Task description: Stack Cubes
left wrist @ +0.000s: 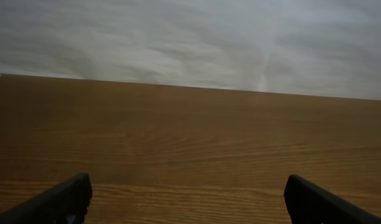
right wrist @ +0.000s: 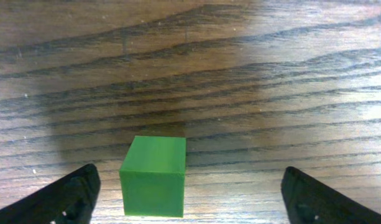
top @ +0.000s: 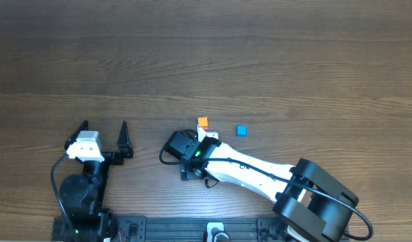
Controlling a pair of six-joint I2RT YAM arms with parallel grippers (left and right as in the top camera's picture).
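Green cube [right wrist: 153, 176] rests on the table [top: 293, 67] near mid-table, between the wide-open, empty right jaws, which straddle it, apparently for pickup. Orange cube [top: 203, 122] and blue cube [top: 241, 130] lie just beyond. Left jaws, open and empty, are parked by the near-left corner.

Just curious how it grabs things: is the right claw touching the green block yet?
Apart. The right wrist view shows the green cube between the open fingers of the right gripper, with table showing on both sides.

Wood-grain table [top: 206, 54] w/ prob. grey wall [left wrist: 190, 37] behind.
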